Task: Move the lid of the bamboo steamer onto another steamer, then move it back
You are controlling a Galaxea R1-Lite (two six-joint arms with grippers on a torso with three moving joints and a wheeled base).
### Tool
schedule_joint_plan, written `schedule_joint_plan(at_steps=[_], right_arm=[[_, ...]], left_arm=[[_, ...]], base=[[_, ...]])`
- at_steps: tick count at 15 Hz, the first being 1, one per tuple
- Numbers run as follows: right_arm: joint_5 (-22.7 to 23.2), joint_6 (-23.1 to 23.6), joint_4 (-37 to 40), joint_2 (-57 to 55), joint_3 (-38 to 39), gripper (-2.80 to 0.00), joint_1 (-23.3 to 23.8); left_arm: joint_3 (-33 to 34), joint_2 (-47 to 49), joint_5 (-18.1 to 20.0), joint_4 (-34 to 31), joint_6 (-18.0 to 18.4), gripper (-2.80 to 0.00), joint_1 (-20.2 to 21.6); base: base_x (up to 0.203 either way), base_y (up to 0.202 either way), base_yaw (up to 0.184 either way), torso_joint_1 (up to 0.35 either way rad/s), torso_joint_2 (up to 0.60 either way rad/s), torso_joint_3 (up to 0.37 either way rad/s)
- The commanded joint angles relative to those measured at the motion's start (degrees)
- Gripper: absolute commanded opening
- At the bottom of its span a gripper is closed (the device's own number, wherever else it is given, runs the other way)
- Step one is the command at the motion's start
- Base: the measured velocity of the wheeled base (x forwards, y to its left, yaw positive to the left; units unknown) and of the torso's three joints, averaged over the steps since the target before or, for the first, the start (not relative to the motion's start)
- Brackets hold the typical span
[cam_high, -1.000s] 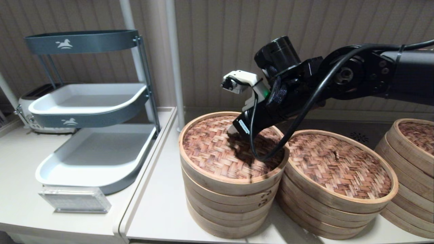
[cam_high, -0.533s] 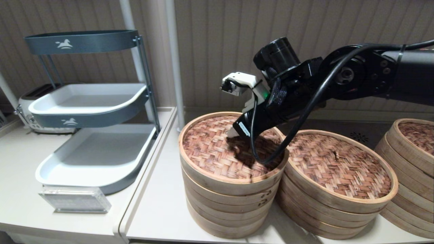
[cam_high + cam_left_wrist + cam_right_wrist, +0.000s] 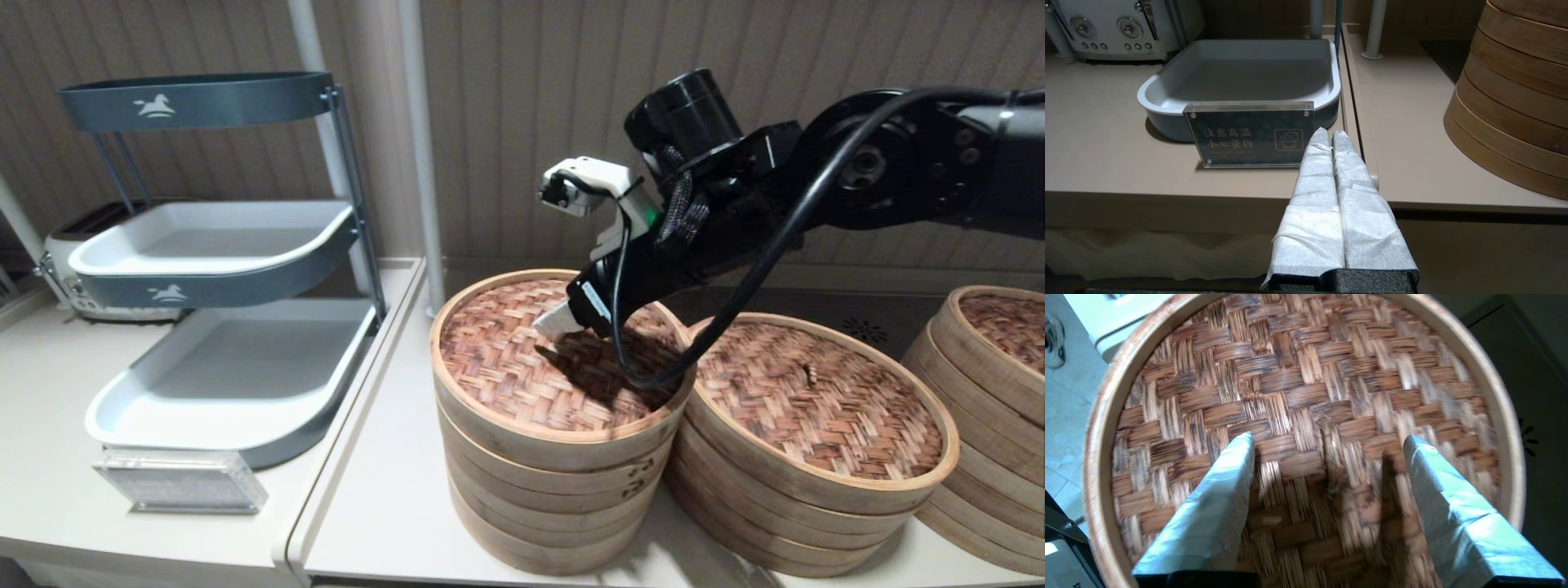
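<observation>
The bamboo steamer lid [image 3: 1306,400] sits on its stack directly beneath my right gripper [image 3: 1327,449], fingers spread wide astride its centre loop [image 3: 1331,477]. Closing off-centre could miss the loop. Beyond, to my right, another steamer [image 3: 816,408] waits; my left gripper [image 3: 1331,139], pressed together, idles away.

We see the right tool [image 3: 563,320] just above the bamboo steamer lid [image 3: 522,367], left of another steamer [image 3: 816,433].

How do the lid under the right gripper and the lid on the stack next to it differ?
The bamboo steamer lid tops a taller stack with dark lacing marks; the neighbouring lid tops a lower, wider stack with plain bands. The right gripper, jaws open, hangs over the first; its arm reaches across above the second. The second's centre loop is visible; the first's is hidden in the head view. Both are round with woven tops and pale rims.
</observation>
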State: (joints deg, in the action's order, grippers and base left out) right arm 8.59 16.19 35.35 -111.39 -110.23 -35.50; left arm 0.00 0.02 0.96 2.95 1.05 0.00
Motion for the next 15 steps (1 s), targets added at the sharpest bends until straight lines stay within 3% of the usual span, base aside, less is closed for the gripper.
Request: schedule_joint_plan(at_steps=[1, 7, 8, 15], right_arm=[[0.1, -0.1, 0.2, 3.8, 0.5, 0.0, 0.4], [-0.1, -1.1, -0.1, 18.7, 9.4, 0.0, 5.4], [-0.1, -1.2, -0.1, 21.9, 11.9, -2.8, 6.8], [-0.2, -1.5, -0.1, 42.3, 28.6, -2.8, 17.4]], left_arm=[[1.6, 0.0, 0.0, 0.0, -0.1, -2.8, 0.0], [1.6, 0.0, 0.0, 0.0, 0.0, -2.8, 0.0], [1.6, 0.0, 0.0, 0.0, 0.0, -2.8, 0.0], [1.6, 0.0, 0.0, 0.0, -0.1, -2.8, 0.0]], base=[[0.0, 0.0, 0.0, 0.0, 0.0, 0.0], [0.0, 0.0, 0.0, 0.0, 0.0, 0.0], [0.0, 0.0, 0.0, 0.0, 0.0, 0.0], [0.0, 0.0, 0.0, 0.0, 0.0, 0.0]])
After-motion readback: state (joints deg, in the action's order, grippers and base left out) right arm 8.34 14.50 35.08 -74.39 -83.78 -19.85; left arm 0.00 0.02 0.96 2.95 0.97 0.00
